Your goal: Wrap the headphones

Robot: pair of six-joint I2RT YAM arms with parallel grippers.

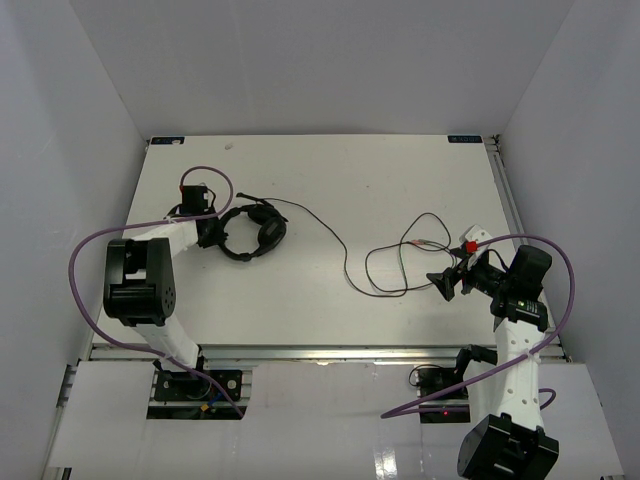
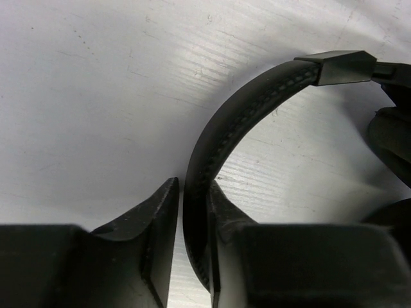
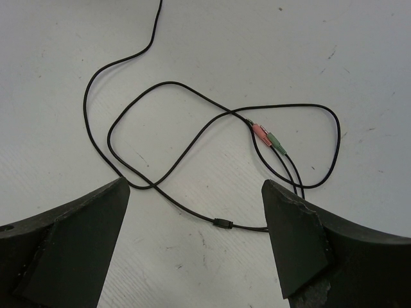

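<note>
Over at nine o'clock on the counter, the left tool is closing on the padded headband of the headphones, with the earcups on its three o'clock side. Their thin black cable snakes across toward three o'clock and piles into loose loops, pink and green plugs lying among them. And there's the right tool, hanging by those loops with its fingers spread wide apart, gripping nothing.

Earcup cut by right edge; cable exits top edge; headband partly behind left gripper.
</note>
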